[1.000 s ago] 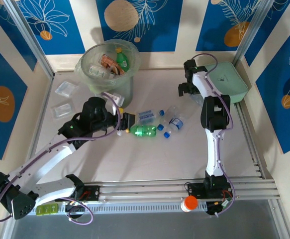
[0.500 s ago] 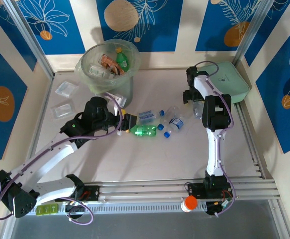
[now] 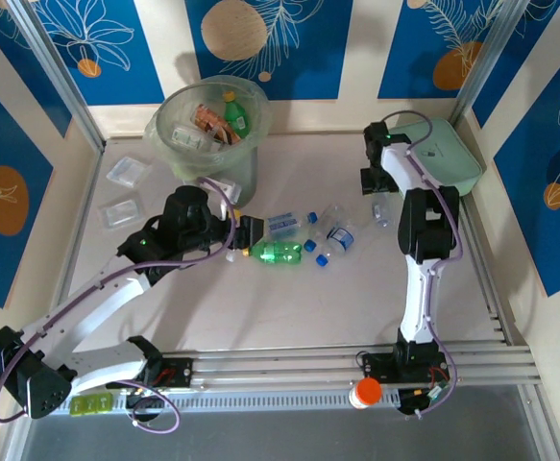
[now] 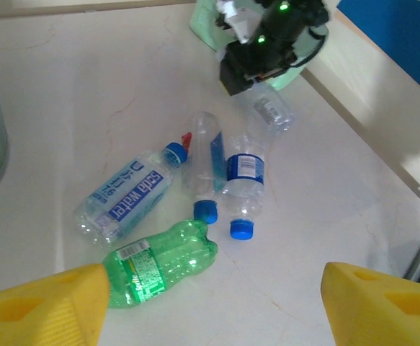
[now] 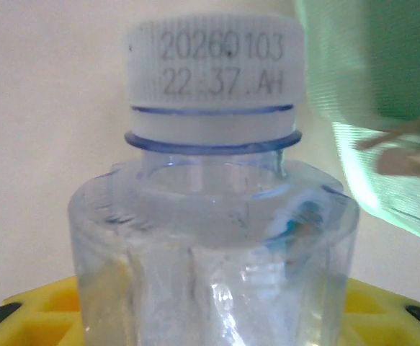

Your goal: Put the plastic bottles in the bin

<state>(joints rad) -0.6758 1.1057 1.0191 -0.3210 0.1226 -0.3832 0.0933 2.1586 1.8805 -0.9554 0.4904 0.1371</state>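
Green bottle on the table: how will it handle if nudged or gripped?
The green bottle lies on its side, so a nudge will probably roll it. It looks empty and dented, so likely light and apt to buckle when squeezed.

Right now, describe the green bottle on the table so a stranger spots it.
From the tall pale-green bin, look to the bottles lying by its base. The green bottle is the only tinted one; its neighbours are clear, blue-capped.

Blue leaf-patterned wall panels (image 3: 135,77), pale tabletop (image 3: 289,307)
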